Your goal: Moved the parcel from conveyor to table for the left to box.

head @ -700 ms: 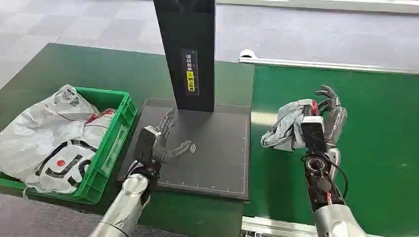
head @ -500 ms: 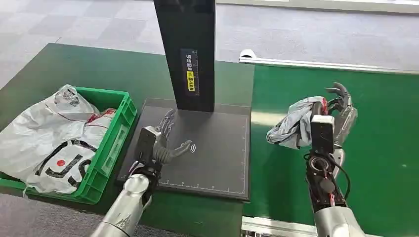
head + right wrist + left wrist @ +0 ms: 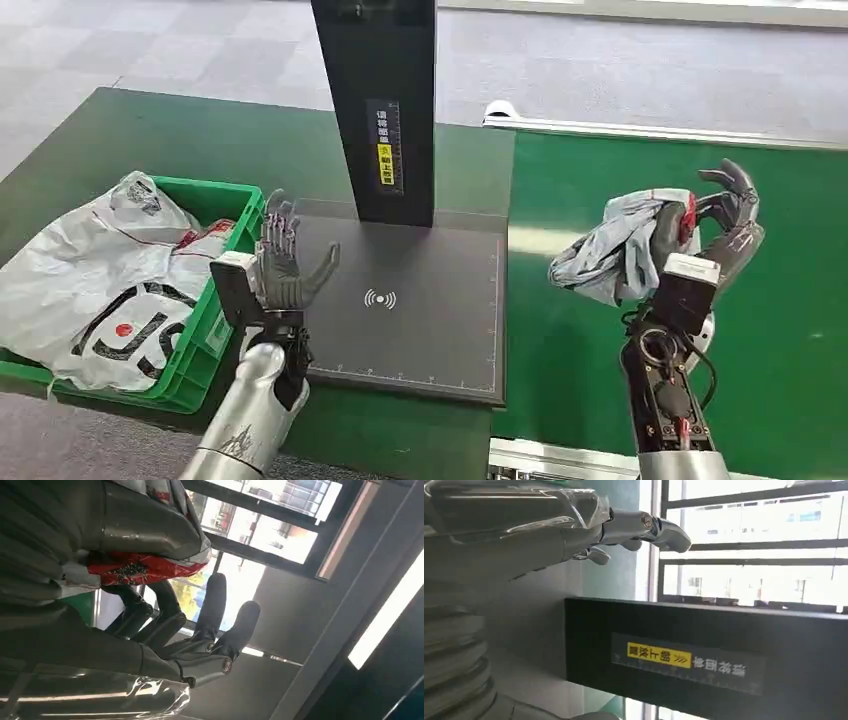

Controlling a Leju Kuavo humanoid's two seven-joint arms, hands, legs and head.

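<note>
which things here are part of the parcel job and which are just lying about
Part of the job:
- grey parcel, held by the right hand above the green conveyor
- black scan pad on the table
- left hand, raised and holding nothing
- green crate

Lying about:
- black post
- white bags already in the crate

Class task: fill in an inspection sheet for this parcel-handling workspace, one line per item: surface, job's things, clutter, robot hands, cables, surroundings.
Surface: dark green table on the left, bright green conveyor belt on the right, black square scan pad between them.
Job's things: crumpled grey plastic parcel with a red patch, held above the belt; green plastic crate holding white plastic mailer bags.
Clutter: nothing seen.
Robot hands: left robot hand raised, fingers apart, holding nothing; right robot hand holds the parcel.
Cables: black and red wires exposed along the right forearm.
Surroundings: black upright post with a yellow label, grey tiled floor.
</note>
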